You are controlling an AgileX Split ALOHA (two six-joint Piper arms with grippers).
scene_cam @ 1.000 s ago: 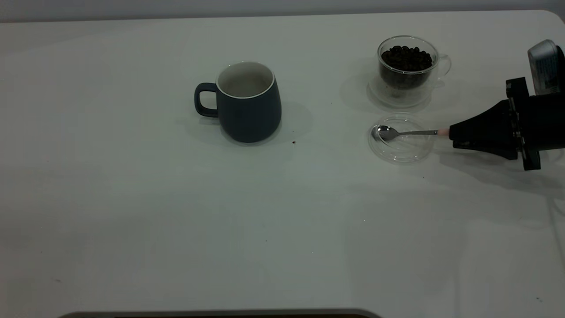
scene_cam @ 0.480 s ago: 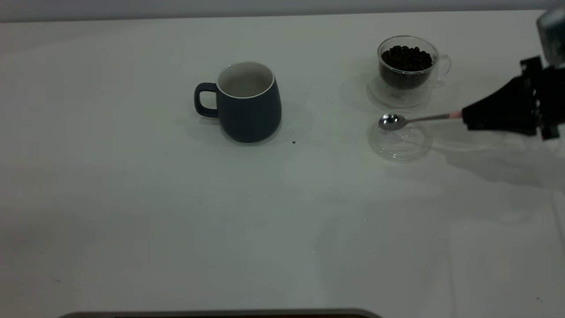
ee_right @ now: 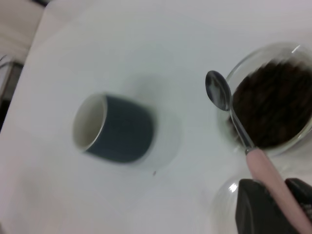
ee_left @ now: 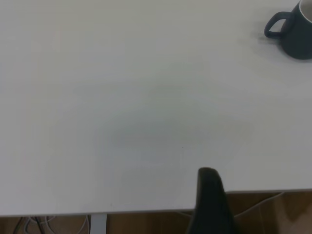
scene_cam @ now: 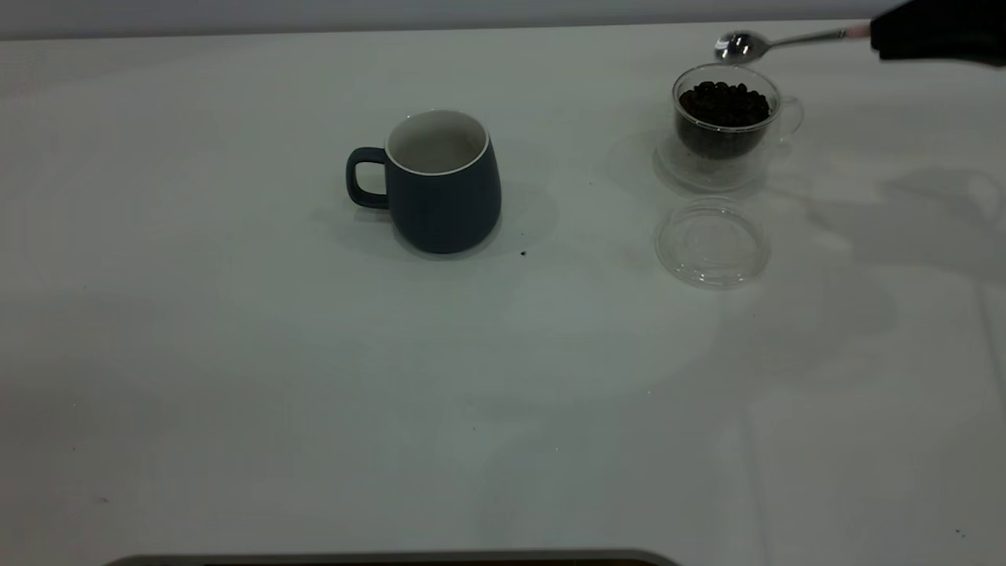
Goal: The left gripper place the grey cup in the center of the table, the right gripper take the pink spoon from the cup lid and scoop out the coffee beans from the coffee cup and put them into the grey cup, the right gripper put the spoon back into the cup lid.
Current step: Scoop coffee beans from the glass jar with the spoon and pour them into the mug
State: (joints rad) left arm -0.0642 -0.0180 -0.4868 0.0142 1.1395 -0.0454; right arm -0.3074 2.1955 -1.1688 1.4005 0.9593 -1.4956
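Table (scene_cam: 236, 377): white top that fills the exterior view, with a few dark specks scattered on it; one speck (scene_cam: 523, 253) lies just off the grey cup's base at about 4 o'clock.

Right gripper (scene_cam: 874, 33): at the 1 o'clock corner of the exterior view, raised off the table, only its dark tip in sight. Its fingers (ee_right: 258, 207) are pinched on the pink end of the spoon's handle, as the right wrist view shows.

Grey cup (scene_cam: 440, 182): upright a little toward 11 o'clock of the table's middle, handle pointing to 9 o'clock, pale inside, with nothing in it that can be seen. It stands well apart from the other vessels.

Coffee cup (scene_cam: 727, 118): clear glass with a handle toward 3 o'clock, upright on a clear saucer at about 2 o'clock on the table. Dark coffee beans (scene_cam: 724, 104) fill it close to the rim.

Cup lid (scene_cam: 712, 244): clear round lid lying flat on the table, just at 6 o'clock of the coffee cup and apart from it. Nothing rests on it.

Pink spoon (scene_cam: 774, 42): held in the air, metal bowl and stem with a pink handle end. The bowl sits above the coffee cup's rim on its 12 o'clock side and looks bare; the stem runs toward 3 o'clock into the gripper.

Left gripper (ee_left: 209, 204): off the exterior view; in the left wrist view one dark finger shows by the table's edge, far from the grey cup. Its fingers are spread.
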